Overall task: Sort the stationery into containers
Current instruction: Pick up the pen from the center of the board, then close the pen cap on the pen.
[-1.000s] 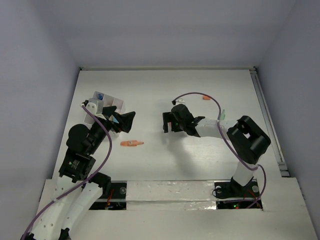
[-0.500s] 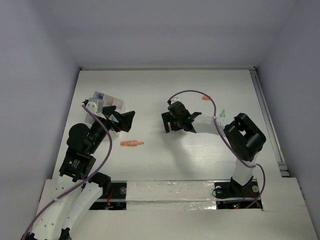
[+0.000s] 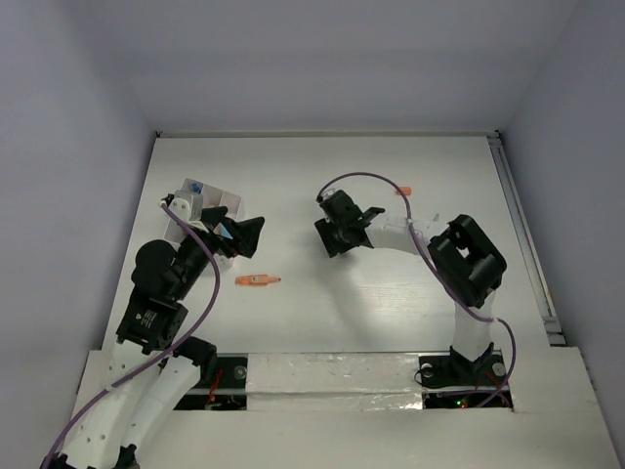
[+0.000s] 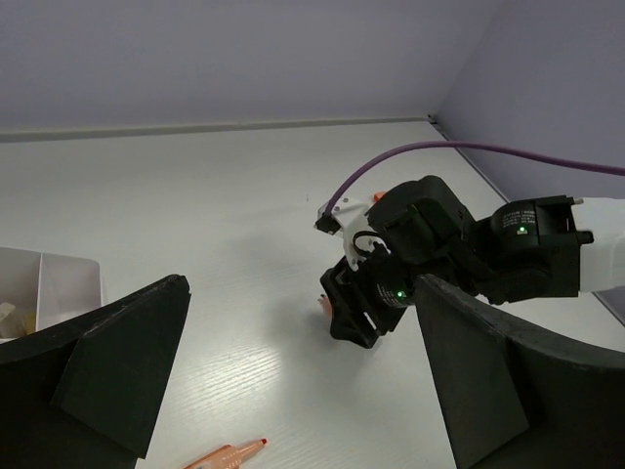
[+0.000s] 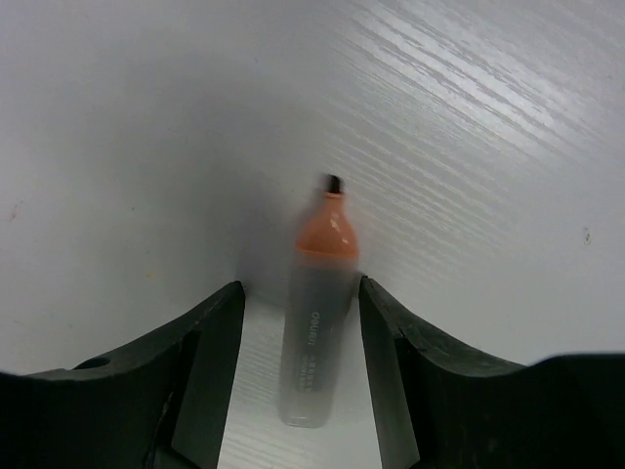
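Marker with an orange tip (image 5: 317,322) sits between the fingers (image 5: 210,362) of your right gripper (image 5: 301,293), dark nib pointing away from the wrist camera. The jaws are spread around its pale barrel. One finger is right against it and the other stands off by a shadowed sliver, so nothing is pinched. The marker is down at the table (image 3: 322,166), near its middle.

A second orange pen (image 3: 258,280) lies loose nearer the left arm, well apart from the first. A small orange piece (image 3: 402,192) lies farther back, beside the right arm's purple cable (image 3: 366,178).

You have a white table with a fine wood grain. It is enclosed on three sides by plain pale lilac walls (image 3: 78,147). A metal rail (image 3: 522,244) runs along its right edge.

The white box (image 3: 223,200) sits at the left side, its thin walls dividing it into square compartments. A blue item (image 3: 195,186) shows in a far compartment. The left wrist view shows something yellowish (image 4: 10,315) in another, too cropped to identify.

Your left gripper (image 3: 244,234) hangs just beside the box, jaws wide apart and holding nothing.
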Tool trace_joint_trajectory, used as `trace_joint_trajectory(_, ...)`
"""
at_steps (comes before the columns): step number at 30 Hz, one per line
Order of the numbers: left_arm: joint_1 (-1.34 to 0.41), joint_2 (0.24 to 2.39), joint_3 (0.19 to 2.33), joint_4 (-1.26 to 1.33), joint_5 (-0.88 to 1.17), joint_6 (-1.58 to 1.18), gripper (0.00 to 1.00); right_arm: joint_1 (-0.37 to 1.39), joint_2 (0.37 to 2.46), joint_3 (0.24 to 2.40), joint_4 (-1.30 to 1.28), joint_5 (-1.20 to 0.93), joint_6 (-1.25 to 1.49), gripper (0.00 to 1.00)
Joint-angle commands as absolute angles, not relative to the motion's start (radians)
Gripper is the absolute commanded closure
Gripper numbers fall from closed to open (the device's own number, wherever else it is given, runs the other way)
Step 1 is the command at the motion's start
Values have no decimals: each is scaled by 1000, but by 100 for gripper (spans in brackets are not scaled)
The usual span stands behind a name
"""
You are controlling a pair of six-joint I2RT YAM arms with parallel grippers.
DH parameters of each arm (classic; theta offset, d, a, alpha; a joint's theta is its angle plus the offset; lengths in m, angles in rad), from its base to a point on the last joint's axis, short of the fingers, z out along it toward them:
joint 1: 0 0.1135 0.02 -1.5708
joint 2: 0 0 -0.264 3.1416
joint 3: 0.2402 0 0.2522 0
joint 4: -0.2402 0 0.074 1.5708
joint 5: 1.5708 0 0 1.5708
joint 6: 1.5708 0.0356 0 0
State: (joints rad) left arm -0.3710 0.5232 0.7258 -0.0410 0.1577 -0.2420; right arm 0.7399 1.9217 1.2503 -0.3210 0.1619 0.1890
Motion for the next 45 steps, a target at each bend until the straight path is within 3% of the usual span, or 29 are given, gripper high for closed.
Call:
trace_joint_trajectory(1,-365,522,718,17,169,-245,1,739,1970,1284,-406,173,153,41)
trace_joint_trajectory(7,-365,535,715,18,182,-252,1,739,2005,1307,-411,172,153,46)
trace_joint_trajectory(12,-365,589,716,15,247,-284,1,739,2016,1308,-396,176,187,64)
trace_joint_trajectory(17,-365,643,689,32,337,-365,1,739,1996,1309,-390,219,215,93)
trace_joint_trajectory(20,-365,615,638,89,391,-414,1,720,1906,1287,-338,259,259,98)
trace_joint_trajectory(26,-385,614,531,238,498,-552,2,719,1663,1208,-168,244,354,100)
trace_joint_trajectory(27,-402,627,509,276,505,-598,8,719,1637,1197,-146,233,365,100)
trace_joint_trajectory(28,-414,637,488,341,496,-618,22,719,1611,1184,-99,226,374,100)
trace_joint_trajectory(30,-439,666,443,385,474,-640,28,719,1538,1134,-43,213,408,100)
trace_joint_trajectory(31,-465,702,433,420,463,-653,44,730,1519,1118,-23,201,420,100)
trace_joint_trajectory(32,-477,719,417,440,448,-661,48,739,1500,1092,27,196,446,100)
trace_joint_trajectory(38,-580,857,425,560,356,-657,40,794,1436,1042,152,189,508,100)
trace_joint_trajectory(45,-612,991,462,649,293,-634,38,838,1437,1031,201,183,511,100)
